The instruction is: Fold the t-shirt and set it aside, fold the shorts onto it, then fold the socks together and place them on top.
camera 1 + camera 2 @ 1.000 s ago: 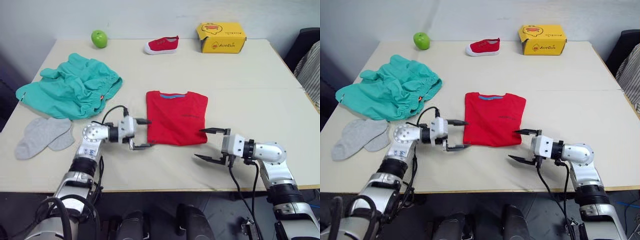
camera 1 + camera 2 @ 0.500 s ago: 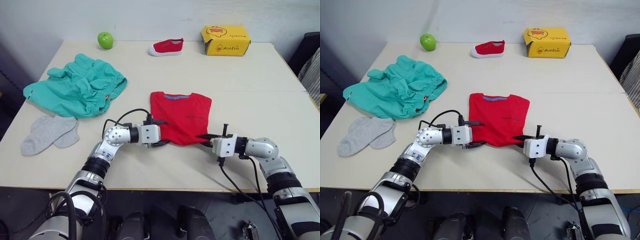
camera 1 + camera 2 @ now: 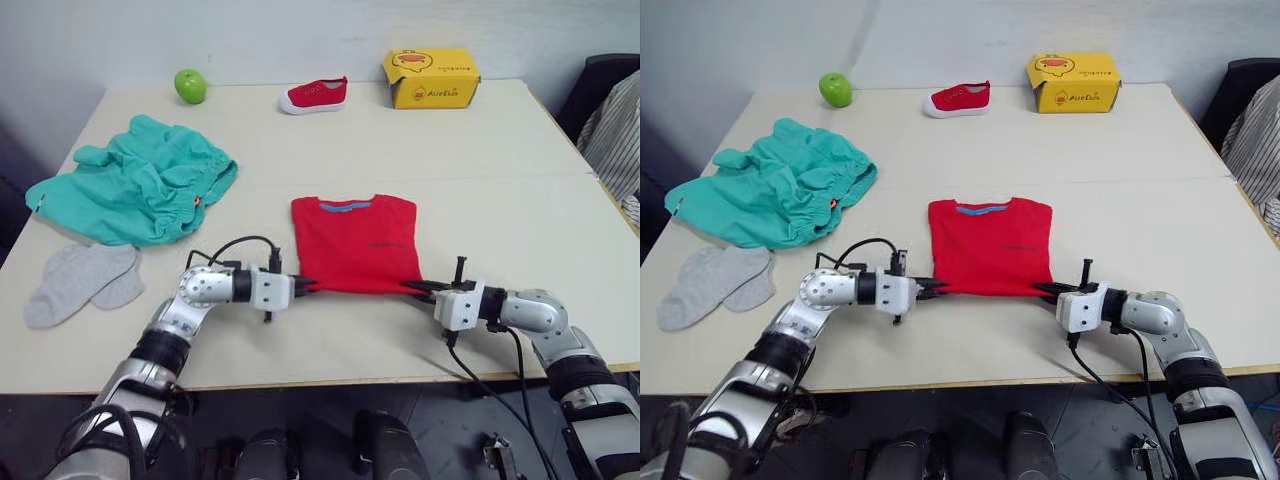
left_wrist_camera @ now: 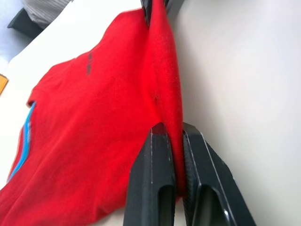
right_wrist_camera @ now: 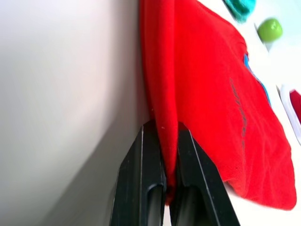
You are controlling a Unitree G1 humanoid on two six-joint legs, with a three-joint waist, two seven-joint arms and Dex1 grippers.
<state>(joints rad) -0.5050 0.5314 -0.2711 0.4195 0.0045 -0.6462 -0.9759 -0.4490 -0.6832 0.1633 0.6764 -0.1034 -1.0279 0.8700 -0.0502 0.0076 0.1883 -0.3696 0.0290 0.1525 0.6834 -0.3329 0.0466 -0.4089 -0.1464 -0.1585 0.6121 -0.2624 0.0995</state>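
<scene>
The t-shirt (image 3: 355, 243) lies flat at the tabletop's (image 3: 480, 150) middle, collar toward the far edge. The left gripper (image 3: 298, 287) pinches its near left corner, and the right gripper (image 3: 418, 287) its near right corner, so the held hem runs crosswise between both arms.

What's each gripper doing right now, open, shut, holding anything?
Left gripper: shut on the t-shirt, pinching its near hem at the left corner.
Right gripper: shut on the t-shirt, pinching the near hem at the right corner.

T-shirt (image 3: 355, 243) print seems illegible.
</scene>
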